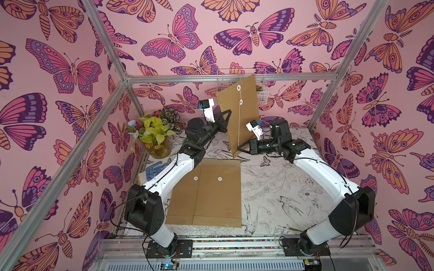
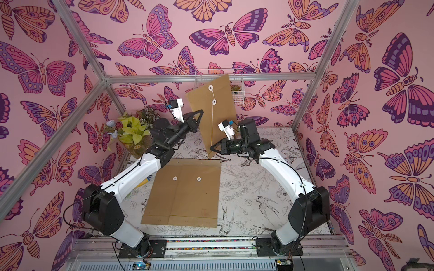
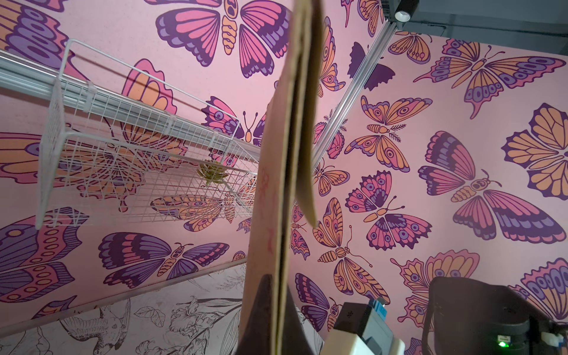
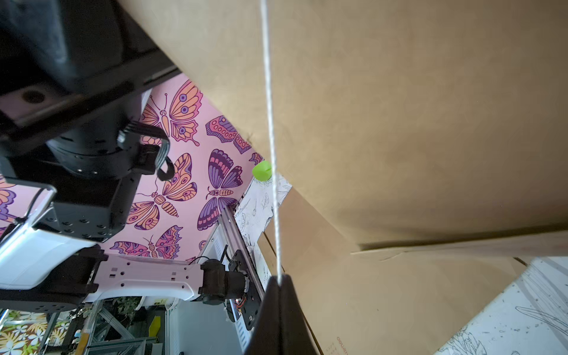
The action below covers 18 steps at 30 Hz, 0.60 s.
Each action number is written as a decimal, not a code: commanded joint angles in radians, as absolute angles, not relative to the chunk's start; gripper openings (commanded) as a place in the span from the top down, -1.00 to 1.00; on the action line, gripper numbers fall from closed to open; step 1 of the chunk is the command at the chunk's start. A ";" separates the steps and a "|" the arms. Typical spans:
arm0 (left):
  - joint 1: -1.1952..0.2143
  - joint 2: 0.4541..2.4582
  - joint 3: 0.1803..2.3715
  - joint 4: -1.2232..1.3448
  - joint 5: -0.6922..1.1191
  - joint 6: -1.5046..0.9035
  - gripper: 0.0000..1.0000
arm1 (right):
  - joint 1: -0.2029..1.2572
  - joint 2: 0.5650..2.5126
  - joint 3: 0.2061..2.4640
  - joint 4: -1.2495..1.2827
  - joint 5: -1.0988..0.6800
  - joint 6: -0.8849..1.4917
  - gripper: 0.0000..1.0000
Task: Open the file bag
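Hanging tilted in the air towards the far edge of the surface [image 1: 270,192], the file bag [image 1: 246,110] was clamped at its side by the left tool [image 1: 229,113]; its string [image 1: 240,122] was pinched by the right tool [image 1: 239,147].

File bag [image 3: 273,184] edge-on, wire basket [image 3: 52,147] behind
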<state>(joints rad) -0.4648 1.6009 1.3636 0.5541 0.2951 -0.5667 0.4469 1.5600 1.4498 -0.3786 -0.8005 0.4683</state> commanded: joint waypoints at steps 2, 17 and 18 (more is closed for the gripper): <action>-0.454 1.592 1.364 0.613 0.309 -0.575 1.00 | 0.450 1.565 1.463 -0.427 -0.762 0.422 1.00; -0.428 1.550 1.363 0.570 0.392 -0.592 1.00 | 0.337 1.523 1.351 -0.374 -0.680 0.446 1.00; -0.424 1.545 1.362 0.565 0.404 -0.594 1.00 | 0.323 1.515 1.338 -0.357 -0.678 0.459 1.00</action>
<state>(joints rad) -0.4385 1.5925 1.3636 0.5446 0.3603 -0.5884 0.3500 1.5536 1.3590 -0.3912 -0.7033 0.4309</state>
